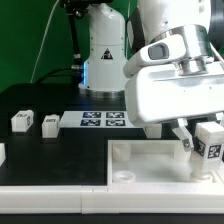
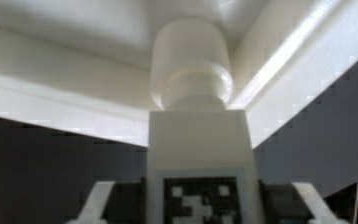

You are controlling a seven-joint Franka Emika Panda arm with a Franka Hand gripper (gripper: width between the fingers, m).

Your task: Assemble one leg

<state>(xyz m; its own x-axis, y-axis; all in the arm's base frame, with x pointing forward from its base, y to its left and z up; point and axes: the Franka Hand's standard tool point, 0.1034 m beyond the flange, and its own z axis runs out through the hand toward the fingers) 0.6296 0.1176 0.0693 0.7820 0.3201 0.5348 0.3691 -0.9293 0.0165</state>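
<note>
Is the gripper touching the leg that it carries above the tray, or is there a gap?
Touching. The wrist view shows the gripper shut on the leg, with a finger pressed against each side and no gap.

My tool (image 1: 200, 147) clamps the leg (image 1: 210, 138) just above the tray (image 1: 145, 165), over its end at the exterior view's right. Beyond the tray, on the tabletop (image 1: 40, 100), lie three loose legs (image 1: 22, 120) (image 1: 50, 123) and the marker board (image 1: 103, 120).

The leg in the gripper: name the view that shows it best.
Wrist view: the leg fills the frame, tag and round tip clear, the tray behind. The exterior view shows it small, at the frame edge, in the gripper.
</note>
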